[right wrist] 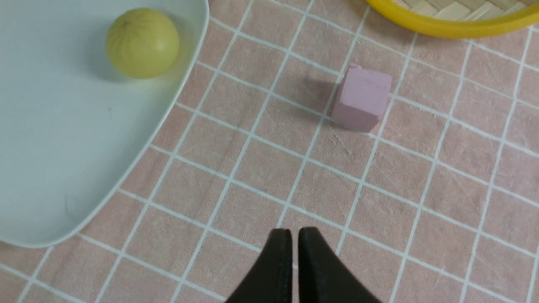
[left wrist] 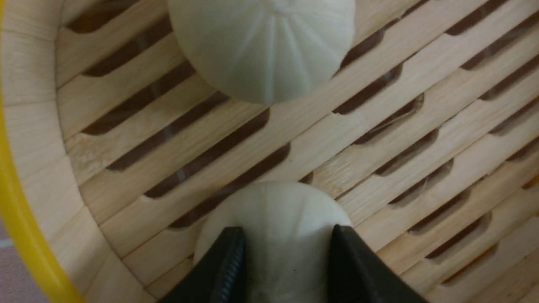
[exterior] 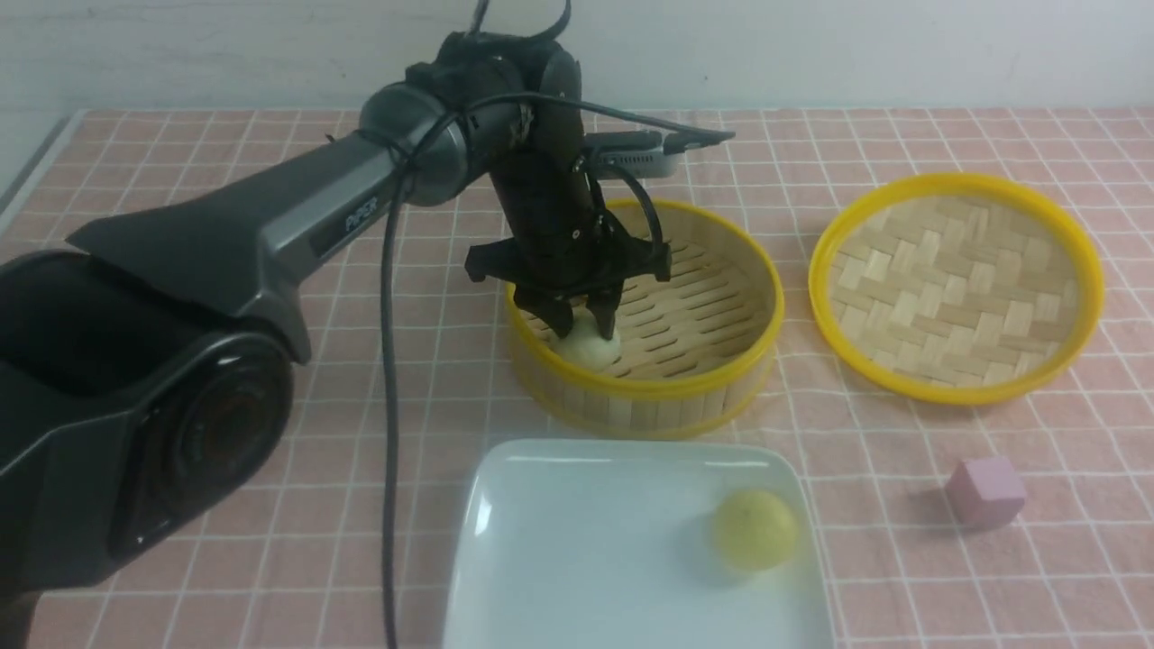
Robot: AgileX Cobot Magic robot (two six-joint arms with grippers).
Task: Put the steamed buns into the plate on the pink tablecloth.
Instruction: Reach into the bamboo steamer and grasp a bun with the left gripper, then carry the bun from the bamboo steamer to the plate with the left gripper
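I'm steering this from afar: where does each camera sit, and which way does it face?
Front view: between the arms, looking forward and down over the plate and steamer basket; the left arm and left hand show.
Left wrist view: on the left wrist, facing into the basket; two fingertips show at a pale steamed bun.
Right wrist view: on the right wrist, facing the tablecloth; two fingertips show.
Front and right wrist share the yellow-green round item.

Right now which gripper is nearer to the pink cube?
Right. The right gripper hangs over the tablecloth near the pink cube; the left gripper is in the steamer basket.
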